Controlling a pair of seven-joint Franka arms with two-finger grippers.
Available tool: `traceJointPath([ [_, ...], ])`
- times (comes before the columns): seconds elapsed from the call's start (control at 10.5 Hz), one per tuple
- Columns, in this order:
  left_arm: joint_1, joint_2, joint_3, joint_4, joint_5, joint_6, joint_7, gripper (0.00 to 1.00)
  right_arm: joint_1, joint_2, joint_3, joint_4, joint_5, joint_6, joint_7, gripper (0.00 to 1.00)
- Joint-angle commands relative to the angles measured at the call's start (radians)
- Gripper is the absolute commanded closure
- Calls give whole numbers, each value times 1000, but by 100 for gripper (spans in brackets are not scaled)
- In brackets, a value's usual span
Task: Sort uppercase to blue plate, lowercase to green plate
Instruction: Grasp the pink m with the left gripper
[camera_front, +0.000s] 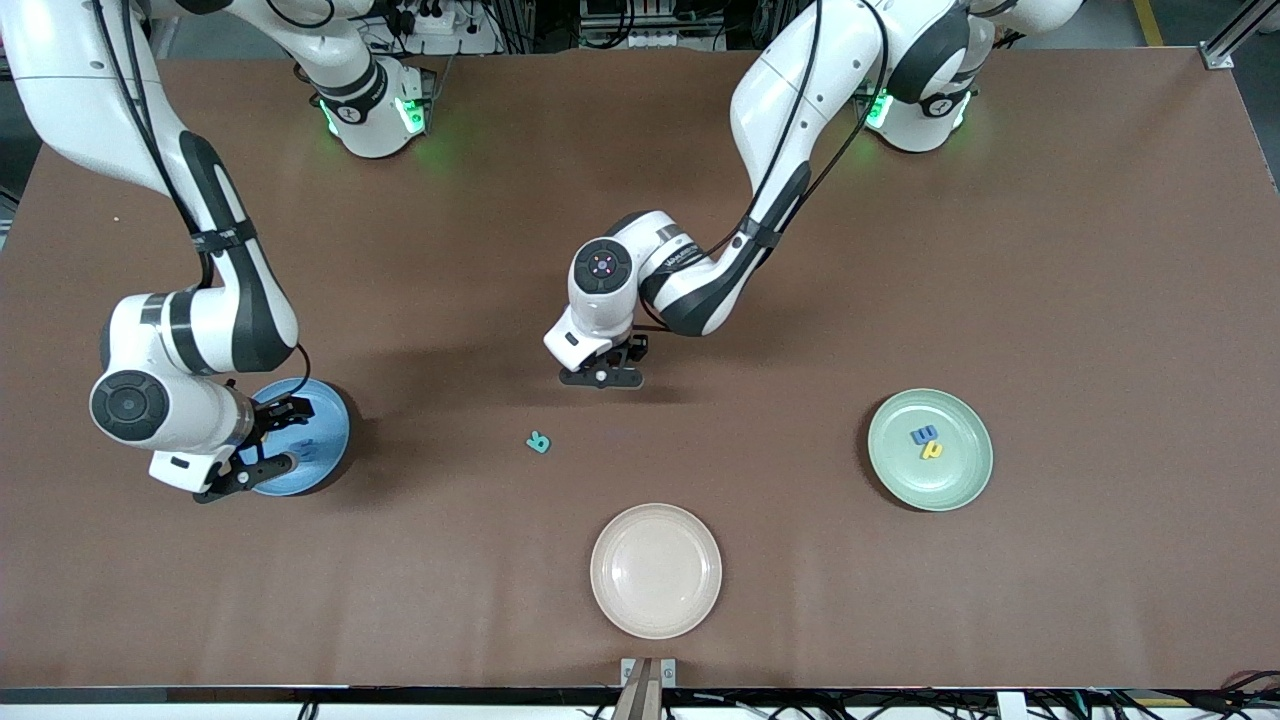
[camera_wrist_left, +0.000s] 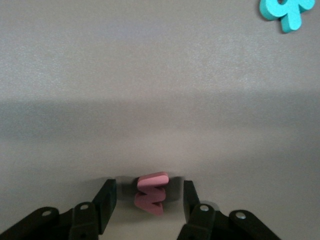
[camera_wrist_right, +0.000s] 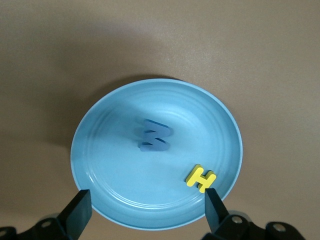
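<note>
While flanked by left fingers (camera_wrist_left: 107, 205), red w (camera_wrist_left: 151, 194) untouched.

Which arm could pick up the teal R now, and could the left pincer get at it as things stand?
Probably not straight away: the left pincer is down at the small red w. The teal R lies bare nearby, nothing covering it.

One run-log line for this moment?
left gripper: closing around red w | right gripper: open above blue plate | teal R: on table

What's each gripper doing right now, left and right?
Left gripper: open, fingers either side of red w on the table.
Right gripper: open, empty, over blue plate.
</note>
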Motion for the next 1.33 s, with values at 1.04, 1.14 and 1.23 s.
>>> traceJointPath([
  [1.04, -29, 14, 31, 29, -13, -10, 5, 100, 50, 1, 5, -12, 34, -16, 126, 0],
  [1.14, -26, -8, 52, 29, -14, -41, 8, 100, 62, 1, 5, -15, 36, -21, 161, 0],
  [1.23, -12, -47, 55, 28, -13, -76, 12, 100, 73, -1, 5, -15, 42, -23, 172, 0],
])
